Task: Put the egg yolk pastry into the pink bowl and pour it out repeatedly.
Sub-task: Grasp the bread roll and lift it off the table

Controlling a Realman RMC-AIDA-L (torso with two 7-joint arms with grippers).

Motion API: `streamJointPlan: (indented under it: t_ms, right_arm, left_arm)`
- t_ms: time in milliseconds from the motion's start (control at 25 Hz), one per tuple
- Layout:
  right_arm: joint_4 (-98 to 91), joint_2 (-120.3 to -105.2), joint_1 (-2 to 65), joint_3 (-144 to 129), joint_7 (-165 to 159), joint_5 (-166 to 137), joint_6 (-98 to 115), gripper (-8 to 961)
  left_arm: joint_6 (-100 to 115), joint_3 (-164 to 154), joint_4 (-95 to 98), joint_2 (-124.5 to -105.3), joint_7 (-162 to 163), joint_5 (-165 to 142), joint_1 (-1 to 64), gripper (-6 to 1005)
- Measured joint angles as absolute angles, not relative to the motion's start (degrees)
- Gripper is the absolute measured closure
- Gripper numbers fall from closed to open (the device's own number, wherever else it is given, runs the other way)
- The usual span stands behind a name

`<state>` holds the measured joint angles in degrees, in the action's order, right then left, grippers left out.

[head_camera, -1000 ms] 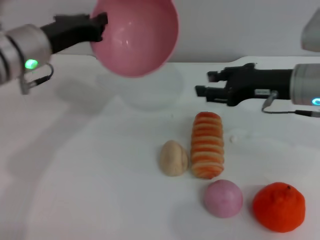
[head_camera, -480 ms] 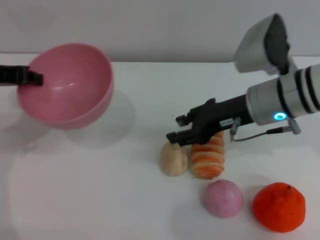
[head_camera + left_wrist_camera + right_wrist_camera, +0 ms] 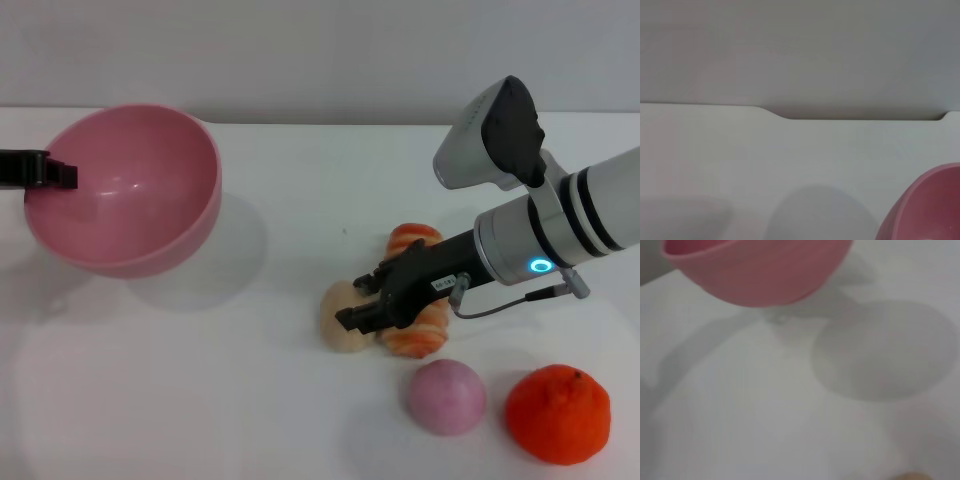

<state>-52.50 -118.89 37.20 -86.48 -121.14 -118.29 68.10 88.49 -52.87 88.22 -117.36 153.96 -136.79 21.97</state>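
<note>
The pink bowl (image 3: pixel 130 195) hangs above the table at the left, its mouth tipped toward me, with nothing inside. My left gripper (image 3: pixel 48 170) is shut on its left rim. The bowl's edge also shows in the left wrist view (image 3: pixel 932 207) and the right wrist view (image 3: pixel 760 270). The egg yolk pastry (image 3: pixel 338 328), a pale beige bun, lies on the table at centre right. My right gripper (image 3: pixel 358 299) is down at the pastry, open, both fingers over its right part, hiding some of it.
An orange-striped bread roll (image 3: pixel 412 239) lies right beside the pastry, under the right arm. A small pink ball (image 3: pixel 446 396) and an orange mandarin (image 3: pixel 558 413) sit near the front right. The white table (image 3: pixel 200 380) ends at a grey wall.
My right gripper dropped and reached left from above the roll down over the pastry. The left arm brought the bowl from high centre down to the left and held it there.
</note>
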Motion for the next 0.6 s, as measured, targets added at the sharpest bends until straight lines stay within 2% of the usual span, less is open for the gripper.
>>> streamJointPlan:
  t_ms: [600]
  right_arm:
    - [-46.20,-119.27,38.32,-97.54,-123.09,-110.79,54.40,503]
  left_arm:
    - [87.93,-53.83,87.61,-117.64,153.85,-136.84,22.62,1000]
